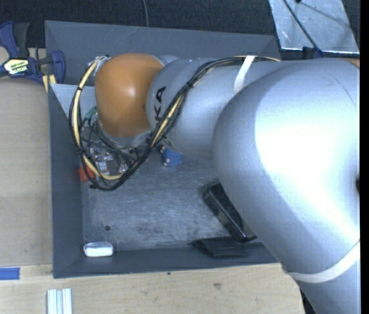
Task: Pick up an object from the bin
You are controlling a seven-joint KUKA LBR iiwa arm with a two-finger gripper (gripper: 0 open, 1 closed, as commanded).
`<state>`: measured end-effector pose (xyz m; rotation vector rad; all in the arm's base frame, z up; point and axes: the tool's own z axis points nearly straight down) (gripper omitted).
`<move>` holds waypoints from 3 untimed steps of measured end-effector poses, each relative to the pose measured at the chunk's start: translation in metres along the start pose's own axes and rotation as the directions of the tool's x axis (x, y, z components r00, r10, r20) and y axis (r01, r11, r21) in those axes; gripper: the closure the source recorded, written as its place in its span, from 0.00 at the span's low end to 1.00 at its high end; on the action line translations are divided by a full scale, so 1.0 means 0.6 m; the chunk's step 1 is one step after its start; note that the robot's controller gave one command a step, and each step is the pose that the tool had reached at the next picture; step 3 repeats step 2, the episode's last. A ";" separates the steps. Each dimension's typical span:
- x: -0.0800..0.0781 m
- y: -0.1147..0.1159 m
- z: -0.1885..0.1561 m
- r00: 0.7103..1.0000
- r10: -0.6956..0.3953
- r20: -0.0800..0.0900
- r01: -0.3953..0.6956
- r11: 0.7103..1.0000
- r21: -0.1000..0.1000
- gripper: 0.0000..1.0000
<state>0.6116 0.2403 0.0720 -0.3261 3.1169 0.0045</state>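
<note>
– Gripper (108, 164) first: in the camera view it is low in the upper-left part of the grey metal bin (67, 227), tucked under the orange wrist cover (124, 93) and its cables. You cannot tell from here whether it is wide or narrow, or whether it holds anything.

– So what is it over?

– A small red piece (83, 173) shows just beside it, against the left wall. It is mostly hidden and I cannot tell its kind. A small blue piece (170, 157) lies just on the other side, by the silver arm (269, 142).

– How do I do this step well?

– If the red piece is your target, I judge you should come straight down and stay off the wall. A thing tight against it may slip or jam. Lift only once you see it gripped.

– What else is in the bin?

– You have a white oblong piece (98, 248) in the near-left corner, well apart from the gripper. A flat black rectangular bar (222, 209) lies aslant on the floor near the middle, and a second flat black piece (218, 247) lies just beside it at the near wall.
</note>
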 end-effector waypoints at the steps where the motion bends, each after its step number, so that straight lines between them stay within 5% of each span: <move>1: 0.014 0.010 -0.209 1.000 0.023 0.005 -0.023 1.000 -0.001 1.00; 2: 0.018 -0.065 -0.332 0.999 0.031 0.006 -0.031 1.000 0.003 1.00; 3: 0.018 -0.065 -0.332 0.999 0.031 0.006 -0.031 1.000 0.003 1.00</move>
